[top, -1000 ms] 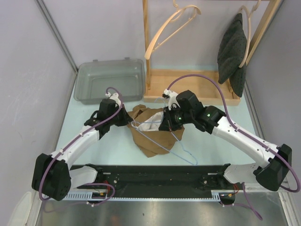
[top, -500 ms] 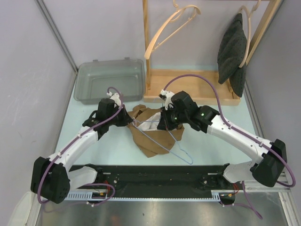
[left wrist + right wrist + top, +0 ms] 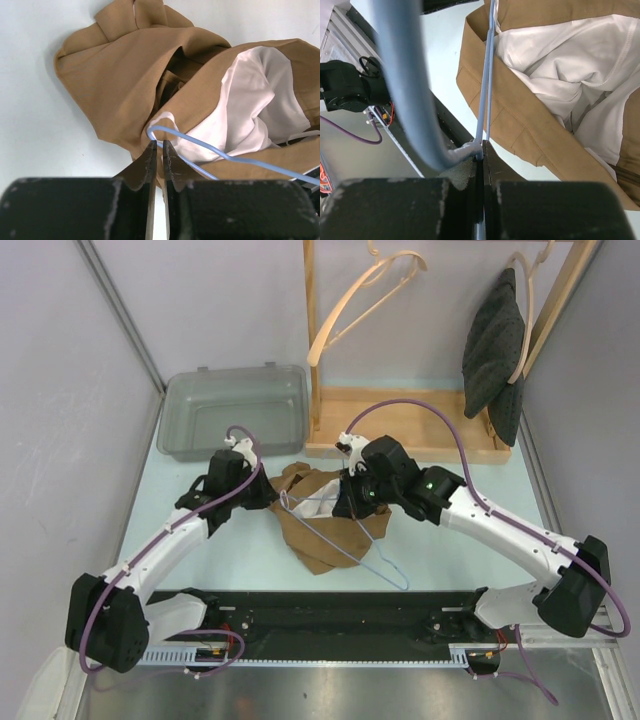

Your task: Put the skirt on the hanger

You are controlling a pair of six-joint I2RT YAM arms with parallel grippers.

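Left tool (image 3: pixel 158 148) clamped, right tool (image 3: pixel 483 152) clamped

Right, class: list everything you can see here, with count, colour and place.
skirt: one, brown with white lining, table centre
wire hanger: one, blue, across the skirt
bin: one, grey, back left
rack: one, wooden, at the back
wooden hangers: two, pale, hanging on the rack
garment: one, dark grey, hanging at rack's right
left gripper: black, shut on the skirt
right gripper: black, shut on the wire hanger
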